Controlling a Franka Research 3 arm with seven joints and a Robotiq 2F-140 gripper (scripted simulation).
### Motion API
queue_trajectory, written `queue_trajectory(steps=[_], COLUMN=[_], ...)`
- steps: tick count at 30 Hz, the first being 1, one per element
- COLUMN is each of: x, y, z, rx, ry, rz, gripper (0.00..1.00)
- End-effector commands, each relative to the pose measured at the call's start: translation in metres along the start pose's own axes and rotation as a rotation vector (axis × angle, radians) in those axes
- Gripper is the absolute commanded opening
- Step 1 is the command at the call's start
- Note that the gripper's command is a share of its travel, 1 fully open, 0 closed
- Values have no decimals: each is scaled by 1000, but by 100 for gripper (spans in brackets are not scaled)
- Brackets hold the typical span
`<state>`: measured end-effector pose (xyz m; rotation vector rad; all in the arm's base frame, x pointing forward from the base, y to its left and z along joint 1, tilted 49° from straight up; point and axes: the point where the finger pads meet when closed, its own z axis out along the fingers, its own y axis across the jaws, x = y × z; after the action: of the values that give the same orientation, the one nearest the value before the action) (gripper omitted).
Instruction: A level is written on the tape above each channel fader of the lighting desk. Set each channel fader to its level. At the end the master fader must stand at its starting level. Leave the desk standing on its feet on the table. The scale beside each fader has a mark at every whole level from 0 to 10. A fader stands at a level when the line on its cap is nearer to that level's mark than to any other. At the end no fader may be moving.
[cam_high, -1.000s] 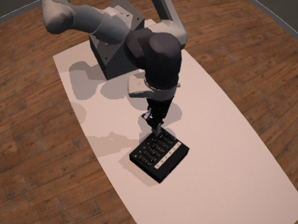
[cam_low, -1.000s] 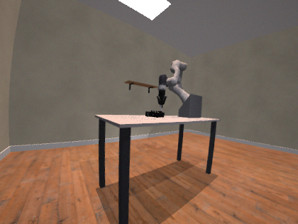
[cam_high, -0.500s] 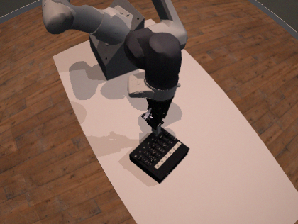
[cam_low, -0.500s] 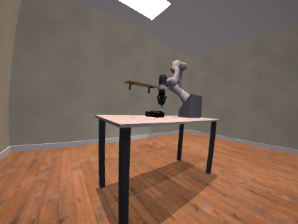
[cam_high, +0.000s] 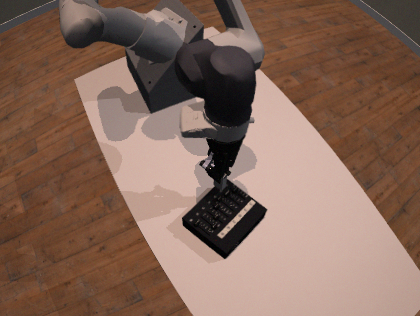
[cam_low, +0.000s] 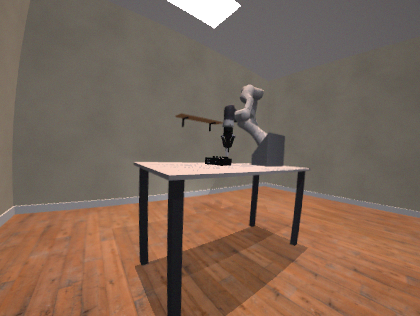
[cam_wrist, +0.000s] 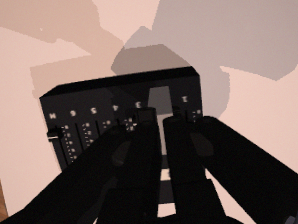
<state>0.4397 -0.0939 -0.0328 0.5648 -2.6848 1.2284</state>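
Standing level: black lighting desk (cam_high: 239, 226), white-taped.

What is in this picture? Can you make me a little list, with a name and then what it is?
robot: one arm on a grey pedestal
gripper: shut, holding nothing, pointing down over the desk's edge toward the pedestal
lighting desk: black, flat on the table, a row of faders on top
tape labels: too small to read
table: pale top, dark legs
floor: brown wood
wall shelf: behind the arm
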Motion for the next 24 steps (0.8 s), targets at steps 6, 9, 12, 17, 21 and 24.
queue_trajectory(steps=[6, 9, 12, 17, 21, 24], x=[0, 0, 0, 0, 0, 0], y=[-1, -1, -1, -1, -1, -1], z=[4, 6, 8, 10, 12, 13], rx=[0, 0, 0, 0, 0, 0], ry=[0, 0, 0, 0, 0, 0], rz=[-1, -1, -1, -1, -1, -1], gripper=[0, 0, 0, 0, 0, 0])
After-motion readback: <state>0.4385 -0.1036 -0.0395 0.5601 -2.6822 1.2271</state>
